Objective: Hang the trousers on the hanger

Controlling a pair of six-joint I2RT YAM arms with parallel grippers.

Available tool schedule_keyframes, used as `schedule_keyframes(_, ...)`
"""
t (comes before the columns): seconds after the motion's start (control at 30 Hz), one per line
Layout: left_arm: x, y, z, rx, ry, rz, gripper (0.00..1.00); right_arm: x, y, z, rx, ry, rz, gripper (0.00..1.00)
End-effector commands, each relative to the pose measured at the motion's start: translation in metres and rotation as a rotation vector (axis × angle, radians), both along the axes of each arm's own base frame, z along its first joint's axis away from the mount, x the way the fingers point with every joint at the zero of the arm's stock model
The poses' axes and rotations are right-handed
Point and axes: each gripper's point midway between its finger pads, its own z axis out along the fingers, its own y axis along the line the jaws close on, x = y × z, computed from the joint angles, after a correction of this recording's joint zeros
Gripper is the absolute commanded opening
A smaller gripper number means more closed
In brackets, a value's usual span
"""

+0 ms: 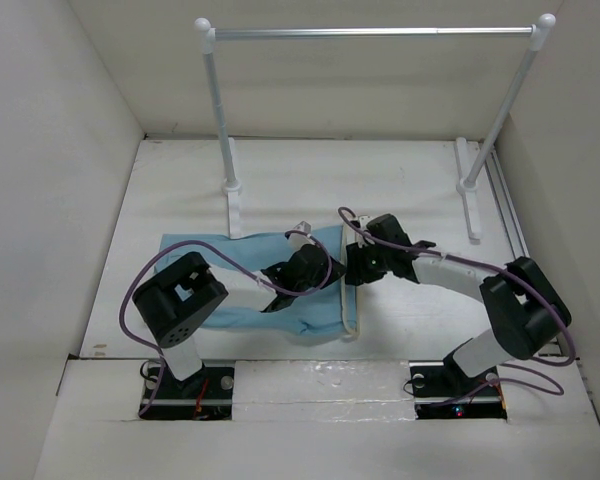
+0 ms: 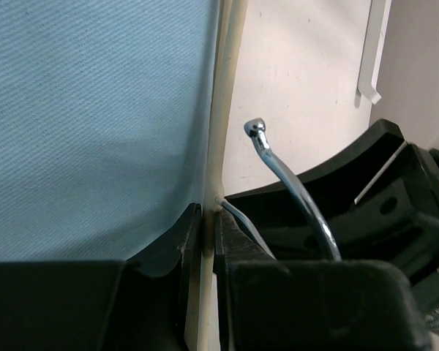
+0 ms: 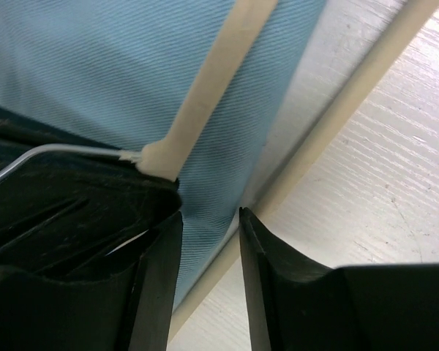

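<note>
Nearest, we see the left gripper [image 2: 208, 219] clenched on the hanger [image 2: 227, 73] beside its metal hook [image 2: 284, 172]. The right gripper [image 3: 211, 219] straddles a hanger bar and the trousers [image 1: 230, 262] edge; it is not pinching. The trousers lie flat mid-table [image 1: 420, 190], with the hanger at their right edge. The rail [image 1: 380, 32] stands beyond.

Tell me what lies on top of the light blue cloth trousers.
A bar of the thin cream-beige hanger crosses over the light blue cloth trousers; a second bar runs along their edge. The left arm covers the cloth's middle in the top view.
</note>
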Motion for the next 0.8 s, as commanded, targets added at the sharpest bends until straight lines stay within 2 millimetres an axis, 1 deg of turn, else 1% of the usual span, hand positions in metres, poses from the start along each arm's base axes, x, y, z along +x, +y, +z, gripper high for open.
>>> schedule_keyframes(0.0, -0.011, -0.002, -0.012, 0.007, 0.037, -0.026, 0.0, 0.009, 0.004, 0.009, -0.027, -0.072, -0.014, 0.45)
schedule_keyframes(0.07, -0.01, -0.003, -0.013, 0.006, 0.04, -0.021, 0.0, 0.005, 0.002, 0.003, -0.032, -0.054, -0.013, 0.46)
schedule_keyframes(0.13, -0.012, -0.005, -0.014, 0.011, 0.041, -0.022, 0.0, -0.005, 0.006, -0.007, -0.044, -0.027, 0.007, 0.46)
schedule_keyframes(0.17, -0.011, -0.005, -0.015, 0.011, 0.042, -0.021, 0.0, -0.007, 0.006, -0.01, -0.039, -0.016, 0.004, 0.46)
schedule_keyframes(0.23, -0.01, -0.005, -0.015, 0.015, 0.043, -0.013, 0.0, -0.016, 0.011, -0.017, -0.037, 0.006, 0.018, 0.44)
schedule_keyframes(0.27, -0.013, -0.008, -0.016, 0.016, 0.046, -0.017, 0.0, -0.018, 0.011, -0.019, -0.032, 0.015, 0.012, 0.43)
schedule_keyframes(0.33, -0.012, -0.003, -0.018, 0.034, 0.048, -0.001, 0.0, -0.023, 0.013, -0.021, -0.023, 0.023, 0.021, 0.33)
schedule_keyframes(0.37, -0.011, -0.001, -0.019, 0.045, 0.049, 0.007, 0.0, -0.027, 0.016, -0.021, -0.02, 0.025, 0.037, 0.33)
schedule_keyframes(0.43, -0.009, 0.005, -0.02, 0.066, 0.044, 0.028, 0.0, -0.03, 0.016, -0.022, -0.015, 0.034, 0.042, 0.24)
schedule_keyframes(0.47, -0.009, 0.007, -0.021, 0.075, 0.04, 0.035, 0.0, -0.036, 0.019, -0.023, -0.013, 0.042, 0.06, 0.2)
schedule_keyframes(0.5, -0.01, 0.011, -0.023, 0.085, 0.042, 0.04, 0.0, -0.037, 0.019, -0.024, -0.01, 0.042, 0.065, 0.12)
schedule_keyframes(0.57, -0.008, 0.015, -0.021, 0.092, 0.03, 0.053, 0.0, -0.039, 0.021, -0.023, 0.013, 0.037, 0.073, 0.0)
schedule_keyframes(0.63, -0.008, 0.018, -0.021, 0.105, 0.025, 0.062, 0.0, -0.035, 0.024, -0.015, 0.038, 0.003, 0.078, 0.0)
schedule_keyframes(0.7, -0.006, 0.021, -0.022, 0.12, 0.019, 0.07, 0.0, -0.025, 0.021, -0.004, 0.061, -0.023, 0.059, 0.0)
schedule_keyframes(0.73, -0.009, 0.023, -0.025, 0.145, 0.021, 0.069, 0.0, -0.02, 0.02, 0.011, 0.087, -0.056, 0.05, 0.0)
schedule_keyframes(0.77, -0.01, 0.025, -0.026, 0.156, 0.021, 0.071, 0.0, -0.016, 0.018, 0.02, 0.095, -0.075, 0.044, 0.0)
